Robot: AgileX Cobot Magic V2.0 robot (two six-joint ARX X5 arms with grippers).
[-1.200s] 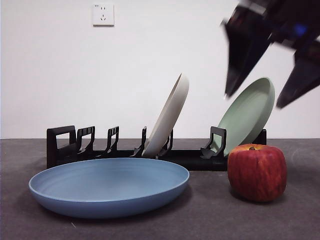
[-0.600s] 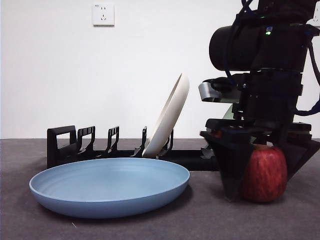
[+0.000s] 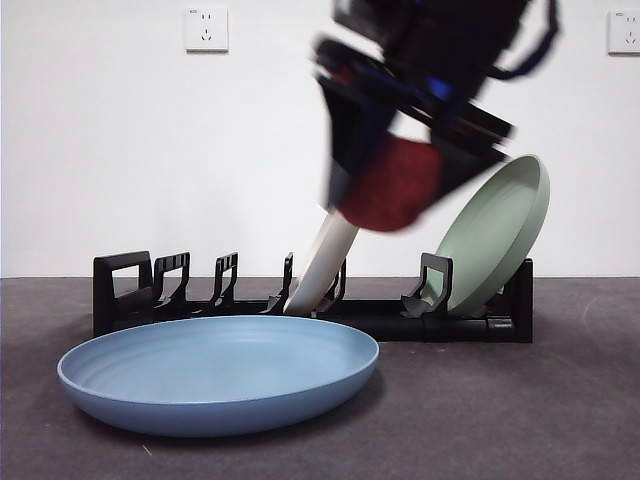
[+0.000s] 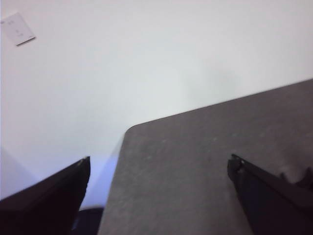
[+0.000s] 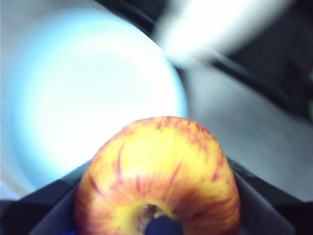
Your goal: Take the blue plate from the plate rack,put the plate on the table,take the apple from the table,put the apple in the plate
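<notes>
Jaws round apple [image 3: 392, 183], above table [image 3: 560, 420]

Plain white wall [image 3: 150, 150] behind; white socket plates at upper left [image 3: 206, 29] and upper right [image 3: 623, 31].

This looks like a lab or test room set up with kitchen props, not a lived-in kitchen. A bare white wall [image 3: 150, 150] carries only sockets [image 3: 206, 29], and a plain dark grey table [image 3: 560, 420] stands against it, its bare corner plain in the left wrist view. On it sit just a black rack [image 3: 200, 300] with a cream plate [image 3: 322, 262] and a green plate [image 3: 495, 235], a blue plate [image 3: 215, 372] laid flat in front, and above them a dark robot arm [image 3: 440, 60], blurred.
</notes>
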